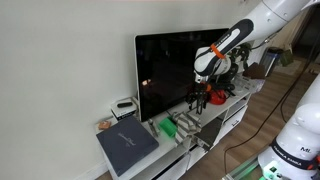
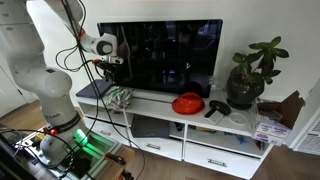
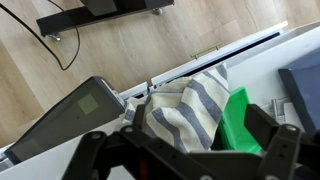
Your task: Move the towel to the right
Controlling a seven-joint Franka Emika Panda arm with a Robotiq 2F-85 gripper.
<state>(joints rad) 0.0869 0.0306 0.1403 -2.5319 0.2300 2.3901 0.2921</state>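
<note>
The towel point(image 3: 185, 108) looks like soft woven cloth, the TV point(image 2: 160, 55) screen glossy, the floor point(image 3: 120, 50) matt wood, the cabinet point(image 2: 215, 158) smooth white.

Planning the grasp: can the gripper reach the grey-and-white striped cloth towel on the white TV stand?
Probably yes: the gripper hangs open above the striped towel with nothing between them, though a bright green object lies right beside the towel.
</note>
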